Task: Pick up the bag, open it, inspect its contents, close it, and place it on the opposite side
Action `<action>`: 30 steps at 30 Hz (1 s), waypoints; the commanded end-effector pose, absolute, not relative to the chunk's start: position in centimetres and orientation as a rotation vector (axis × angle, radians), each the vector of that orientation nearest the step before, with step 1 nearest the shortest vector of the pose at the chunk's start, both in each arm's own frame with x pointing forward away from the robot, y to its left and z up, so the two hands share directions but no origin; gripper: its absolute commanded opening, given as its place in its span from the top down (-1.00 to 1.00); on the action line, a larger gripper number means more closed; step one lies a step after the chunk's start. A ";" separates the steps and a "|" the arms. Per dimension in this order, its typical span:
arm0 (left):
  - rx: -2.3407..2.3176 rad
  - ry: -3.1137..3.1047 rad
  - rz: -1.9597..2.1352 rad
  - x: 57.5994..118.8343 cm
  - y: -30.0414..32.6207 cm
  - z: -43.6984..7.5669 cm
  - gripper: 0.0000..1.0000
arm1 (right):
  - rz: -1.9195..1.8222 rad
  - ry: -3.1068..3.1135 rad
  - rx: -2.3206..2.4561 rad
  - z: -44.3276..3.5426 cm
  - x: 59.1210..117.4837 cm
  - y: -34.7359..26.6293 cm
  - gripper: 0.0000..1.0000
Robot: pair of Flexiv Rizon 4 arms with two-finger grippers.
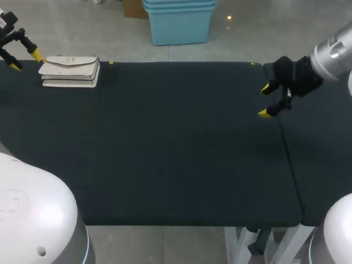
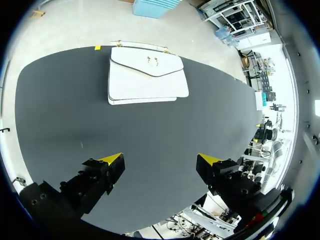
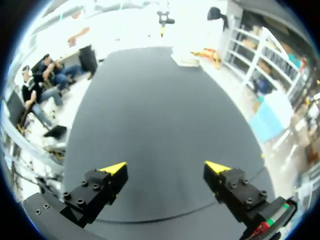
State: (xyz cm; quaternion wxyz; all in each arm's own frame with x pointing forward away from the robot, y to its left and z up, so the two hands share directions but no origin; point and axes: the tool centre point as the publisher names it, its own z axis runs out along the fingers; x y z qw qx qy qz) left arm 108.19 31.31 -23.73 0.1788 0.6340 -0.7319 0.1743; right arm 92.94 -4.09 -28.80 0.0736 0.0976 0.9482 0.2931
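A white flap bag (image 1: 70,71) with a small metal clasp lies flat at the table's far left corner; the left wrist view shows the bag (image 2: 146,74) closed, well ahead of its fingers. My left gripper (image 1: 25,59) hovers just left of the bag, open and holding nothing; from its own wrist the gripper (image 2: 162,159) shows only bare cloth between the yellow tips. Over the right part of the table my right gripper (image 1: 265,100) is open and empty. In the right wrist view that gripper (image 3: 166,166) faces along the table, and the bag (image 3: 186,56) is a small pale shape at the far end.
A dark cloth covers the table (image 1: 181,148), with a seam (image 1: 286,148) running down its right part. The far edge carries small yellow tape marks (image 1: 111,63). My other arm's gripper (image 3: 165,20) shows at the far end in the right wrist view.
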 end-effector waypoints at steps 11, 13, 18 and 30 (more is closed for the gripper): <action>1.442 -1.853 0.380 112.0 33.4 -25.5 -1.00 | 0.921 2.971 0.086 -30.9 93.5 -2.5 -1.00; 1.433 -1.849 0.375 112.4 33.5 -25.7 -1.00 | 0.921 2.971 0.086 -30.9 93.5 -2.5 -1.00; 1.424 -1.843 0.379 113.2 33.7 -26.0 -1.00 | 0.921 2.971 0.086 -30.9 93.5 -2.5 -1.00; 1.357 -1.748 0.413 115.8 34.9 -28.5 -1.00 | 0.921 2.971 0.086 -30.9 93.5 -2.5 -1.00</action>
